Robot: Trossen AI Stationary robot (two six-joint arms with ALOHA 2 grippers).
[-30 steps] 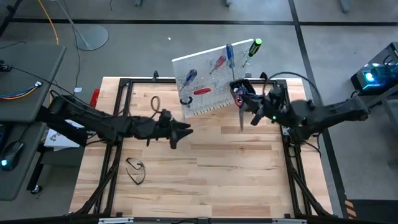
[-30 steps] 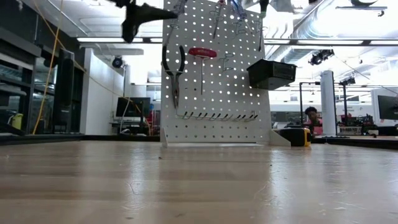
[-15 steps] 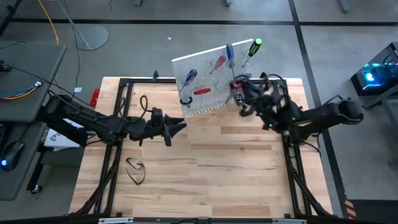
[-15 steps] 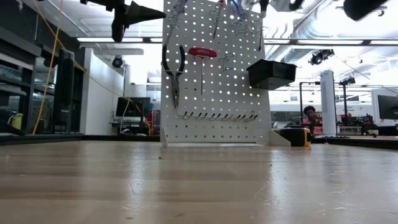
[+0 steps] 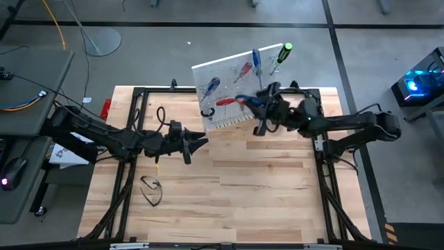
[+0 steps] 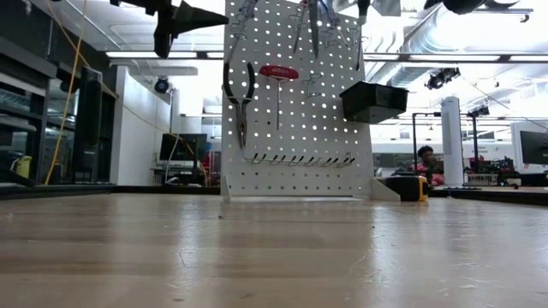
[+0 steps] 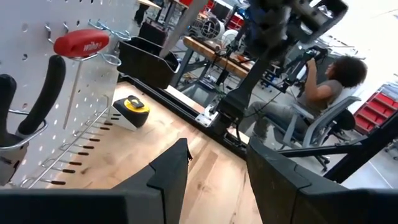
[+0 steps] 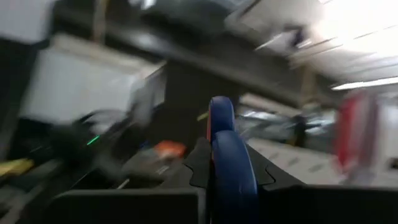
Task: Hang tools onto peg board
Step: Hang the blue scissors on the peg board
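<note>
The white peg board [image 5: 232,80] stands at the table's far edge and also shows in the low view [image 6: 295,128]. It carries dark-handled pliers [image 6: 240,85], a red T-handled tool [image 6: 278,73], screwdrivers along its top [image 5: 267,55] and a black bin [image 6: 374,101]. My right gripper [image 5: 260,105] is up at the board's front, shut on a blue-and-red-handled tool [image 8: 225,155]. My left gripper [image 5: 201,142] hangs open and empty above the table's left half, fingers toward the board [image 7: 217,168]. My right gripper pinches the tool's blue-and-red handle [image 8: 227,177] between its two fingers. The handle sticks out past the fingertips toward the peg board [image 5: 243,99]. The tool is lifted clear of the table. The right wrist view is blurred, so the tool's other end does not show.
A small dark looped object [image 5: 151,189] lies on the wood near the table's left front. A yellow tape measure [image 6: 413,186] sits beside the board's foot. A black metal frame [image 5: 125,173] borders the table. A person sits at a bench beyond the table [image 7: 323,87].
My right gripper has swung up and toward the table's left, to the peg board's front. It has turned, so the tool's handle now points at the board instead of its shaft hanging down. My left gripper has drawn back a little toward the table's left edge, still open.
</note>
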